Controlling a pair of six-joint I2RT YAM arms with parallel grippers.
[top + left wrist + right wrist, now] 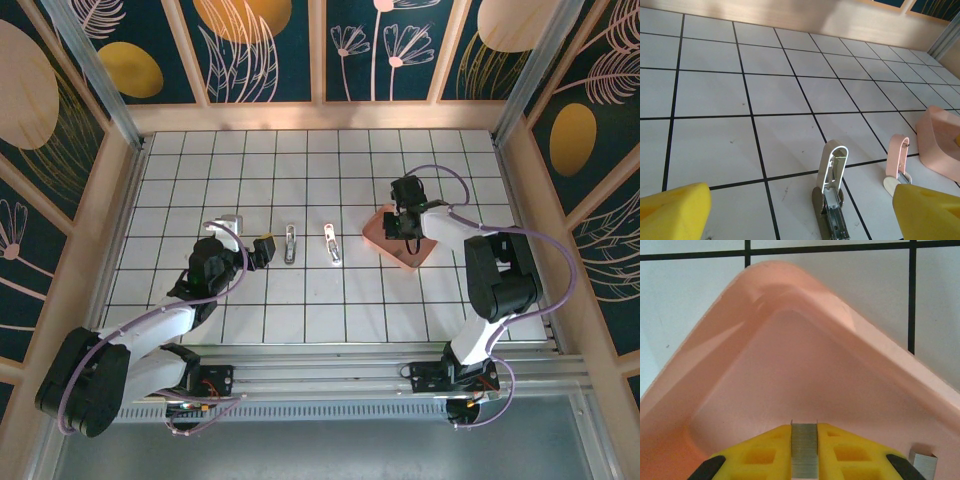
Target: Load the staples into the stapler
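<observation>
The stapler (290,243) lies open on the tiled floor, just right of my left gripper (262,248). In the left wrist view its whitish lid (832,162) stands raised over the grey metal rail (836,222), straight ahead between my open yellow fingers (675,210). My left gripper (800,202) holds nothing. My right gripper (405,218) is down inside the pink tray (385,245). In the right wrist view my right gripper (804,432) is shut on the staples (804,452), a thin silvery strip just above the tray floor.
A second stapler with a pink lid (897,157) lies one tile right of the whitish one (331,243). Another short strip of staples (923,463) rests in the tray (790,365). Wooden walls (320,115) ring the floor.
</observation>
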